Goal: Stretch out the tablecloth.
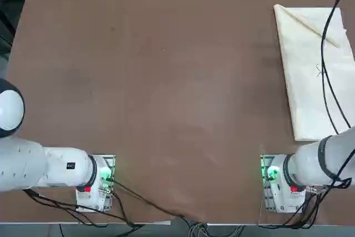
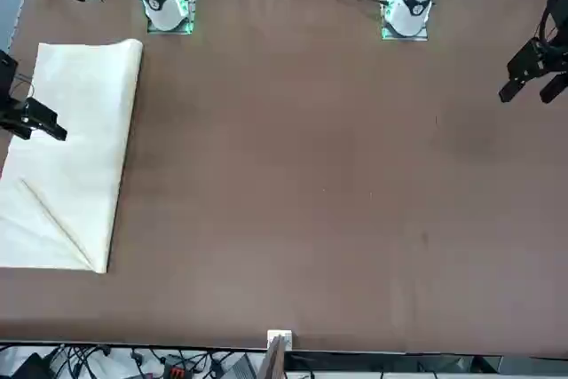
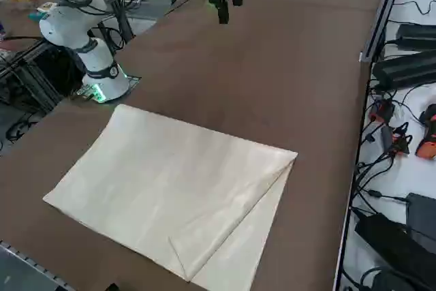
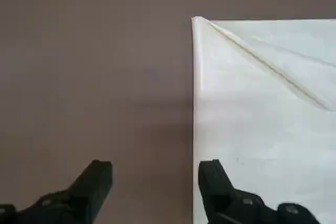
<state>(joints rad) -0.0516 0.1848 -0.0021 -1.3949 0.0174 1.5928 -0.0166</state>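
1. Nothing but bare brown surface (image 1: pixel 155 92) lies around the tablecloth (image 1: pixel 316 76); black cables (image 1: pixel 327 70) hang over it in the top view.
2. Its long axis runs from my base toward the far edge, along my right side; one far corner is folded over.
3. My right gripper (image 4: pixel 155 184) hovers open above its inner edge, one finger (image 4: pixel 215 182) over the cloth.

The folded tablecloth (image 1: pixel 313 70) lies on the table (image 1: pixel 155 92) at its right side.
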